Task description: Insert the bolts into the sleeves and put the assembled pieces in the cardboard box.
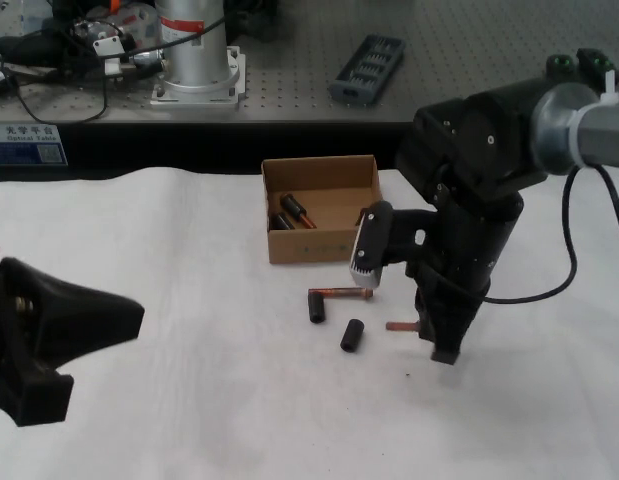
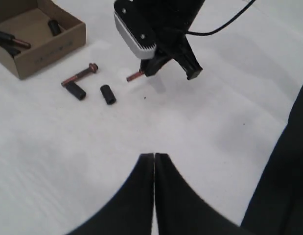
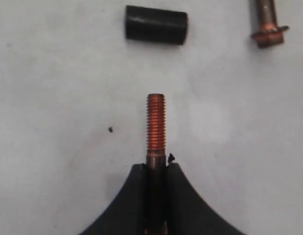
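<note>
Your right gripper [image 3: 156,167] is clamped on a copper bolt [image 3: 155,122]. The bolt's threaded end points at a loose black sleeve [image 3: 156,24] near the middle of the table [image 1: 189,400]. Your left gripper [image 2: 154,157] is pinched together on nothing, toward the near left corner. The cardboard box [image 1: 309,245] stands at the far edge with assembled pieces [image 1: 297,212] inside. A second bolt [image 1: 341,293] and a second sleeve [image 1: 316,307] lie just in front of it.

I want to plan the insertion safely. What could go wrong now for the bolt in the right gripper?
The sleeve lies crosswise to the held bolt, so the thread would likely hit its side, not its hole.
Nothing holds the sleeve; the left gripper is shut and apart, so a push may slide it away.
</note>
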Controlling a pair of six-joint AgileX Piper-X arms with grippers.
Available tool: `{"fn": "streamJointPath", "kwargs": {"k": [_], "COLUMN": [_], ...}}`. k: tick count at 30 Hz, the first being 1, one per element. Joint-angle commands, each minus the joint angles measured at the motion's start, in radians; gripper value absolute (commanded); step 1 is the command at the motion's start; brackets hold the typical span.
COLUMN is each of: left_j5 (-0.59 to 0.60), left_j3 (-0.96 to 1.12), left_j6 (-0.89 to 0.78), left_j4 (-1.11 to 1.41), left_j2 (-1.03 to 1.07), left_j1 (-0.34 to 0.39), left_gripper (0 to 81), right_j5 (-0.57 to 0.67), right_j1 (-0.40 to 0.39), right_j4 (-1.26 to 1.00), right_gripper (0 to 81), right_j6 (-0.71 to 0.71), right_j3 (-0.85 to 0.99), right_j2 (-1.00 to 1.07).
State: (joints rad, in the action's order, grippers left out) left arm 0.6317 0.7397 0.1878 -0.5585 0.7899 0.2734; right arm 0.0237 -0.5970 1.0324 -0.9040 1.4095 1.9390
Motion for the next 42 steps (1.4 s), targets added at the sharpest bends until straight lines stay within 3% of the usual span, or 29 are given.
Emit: {"fn": "streamJointPath", "kwargs": {"k": [1,18,24,35,42], "left_j5": [0.001,0.001,0.001,0.001,0.001], "left_j3": [0.004,0.004,0.004,0.004,0.004], "left_j6": [0.084,0.385,0.394,0.391,0.391], "left_j4": [0.055,0.067,0.067,0.067,0.067], "left_j2": [0.002,0.002,0.002,0.002,0.002], "left_j1": [0.003,0.003,0.003,0.003,0.003], "left_gripper": [0.7,0.7,0.7,0.7,0.7], "right_j5": [0.100,0.199,0.213,0.205,0.083], "right_j1": [0.004,0.004,0.001,0.001,0.001], "right_j4": [0.020,0.058,-0.021,-0.415,-0.500], "right_gripper": [2.9,2.9,2.9,2.9,2.9], "right_j6": [-0.119,-0.803,-1.167,-1.187,-1.337], "right_j3": [0.000,-0.028,-0.138,-0.278,-0.278], "right_j2": [-0.018,-0.018,-0.018,-0.018,-0.018]}}
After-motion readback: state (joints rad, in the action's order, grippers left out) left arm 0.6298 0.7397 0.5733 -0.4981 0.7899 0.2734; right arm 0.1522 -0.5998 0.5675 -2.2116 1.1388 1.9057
